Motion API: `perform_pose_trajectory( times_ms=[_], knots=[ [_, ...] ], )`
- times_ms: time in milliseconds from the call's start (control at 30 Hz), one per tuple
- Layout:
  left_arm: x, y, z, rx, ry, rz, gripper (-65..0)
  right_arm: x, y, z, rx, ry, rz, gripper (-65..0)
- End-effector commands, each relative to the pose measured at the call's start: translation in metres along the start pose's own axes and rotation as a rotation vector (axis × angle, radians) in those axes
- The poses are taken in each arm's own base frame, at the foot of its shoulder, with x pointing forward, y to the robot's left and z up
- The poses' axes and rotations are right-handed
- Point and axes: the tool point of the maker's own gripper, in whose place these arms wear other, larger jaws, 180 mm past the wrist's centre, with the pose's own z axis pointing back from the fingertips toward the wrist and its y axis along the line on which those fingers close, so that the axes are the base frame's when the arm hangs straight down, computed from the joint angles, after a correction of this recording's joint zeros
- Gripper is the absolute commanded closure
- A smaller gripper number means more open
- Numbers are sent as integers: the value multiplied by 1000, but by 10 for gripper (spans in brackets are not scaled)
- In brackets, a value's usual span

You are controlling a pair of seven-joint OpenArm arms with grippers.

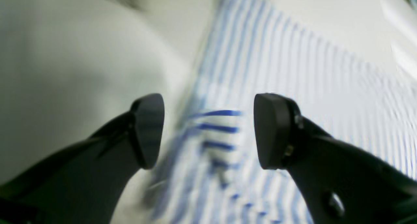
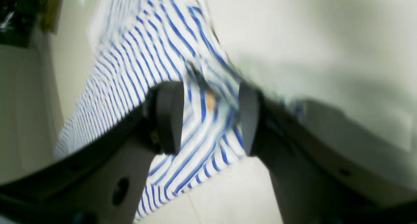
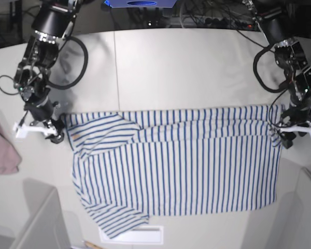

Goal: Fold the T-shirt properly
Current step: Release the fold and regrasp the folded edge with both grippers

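Seeing the T-shirt (image 3: 176, 166) lying flat mid-bench, long axis running left-right edge. I'm reading both pincers spread open, right gripper (image 2: 208, 119) straddling the sleeve, left gripper (image 1: 208, 131) straddling the hem corner, equally near.

Bare table (image 3: 197, 62) beyond T-shirt (image 3: 186, 171); pink cloth (image 3: 2, 150) left.

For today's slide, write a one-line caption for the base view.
Two arms' tools, left and right, flank the striped T-shirt lying on the table.
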Motion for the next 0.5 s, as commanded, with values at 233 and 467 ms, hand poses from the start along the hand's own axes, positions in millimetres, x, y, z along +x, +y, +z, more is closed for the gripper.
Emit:
perform_pose_trajectory(
  times_ms=[233,467],
  knots=[
    [-20,56,56,38,-9,177,-420,-26,-28,29,-95,-73,-90,-317],
    [-55,74,69,33,68,235,-420,-56,-46,13,-146,4,-145,-413]
  ],
)
